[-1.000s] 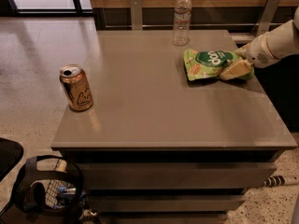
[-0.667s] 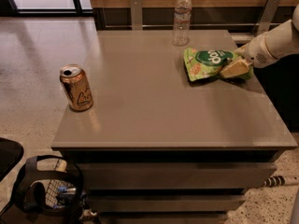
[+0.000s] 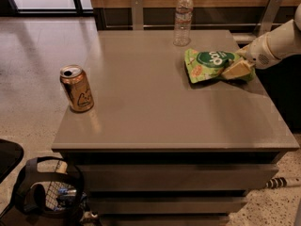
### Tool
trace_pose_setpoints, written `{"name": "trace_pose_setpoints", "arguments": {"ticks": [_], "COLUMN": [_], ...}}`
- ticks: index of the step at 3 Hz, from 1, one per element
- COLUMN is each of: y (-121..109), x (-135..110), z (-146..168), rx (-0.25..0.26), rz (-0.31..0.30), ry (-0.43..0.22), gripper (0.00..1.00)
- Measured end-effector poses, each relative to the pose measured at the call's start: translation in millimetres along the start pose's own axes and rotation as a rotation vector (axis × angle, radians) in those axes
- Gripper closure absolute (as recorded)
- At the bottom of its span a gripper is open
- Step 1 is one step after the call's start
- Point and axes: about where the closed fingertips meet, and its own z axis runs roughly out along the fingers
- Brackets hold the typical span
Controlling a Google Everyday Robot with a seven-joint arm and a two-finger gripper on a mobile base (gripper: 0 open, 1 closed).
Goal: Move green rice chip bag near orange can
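Camera view | green rice chip bag [image 3: 209,65] lies flat, right rear of table [image 3: 155,121], near water bottle [image 3: 183,18] | gripper [image 3: 239,69] at bag's right end, closed on it, holding it | orange can [image 3: 76,88] upright at left edge, well apart.

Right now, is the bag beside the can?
No, the green rice chip bag lies far right at the gripper; the orange can stands left.

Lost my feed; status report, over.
Gripper at right end of green rice chip bag. Orange can upright near left edge of table, far from bag. Water bottle behind bag, off the path.
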Motion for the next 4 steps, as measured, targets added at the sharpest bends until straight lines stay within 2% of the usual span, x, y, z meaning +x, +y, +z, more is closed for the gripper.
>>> {"name": "trace_pose_setpoints", "arguments": {"ticks": [1, 2, 3, 4], "y": [9, 30, 53, 84], "x": [4, 9, -2, -26], "z": [-27, -72, -110, -137], "rx": [0.040, 0.109, 0.169, 0.215], "rz": [0.020, 0.040, 0.026, -0.004], "ry": [0.002, 0.010, 0.027, 0.027], "gripper": [1.00, 1.00, 1.00, 1.00]}}
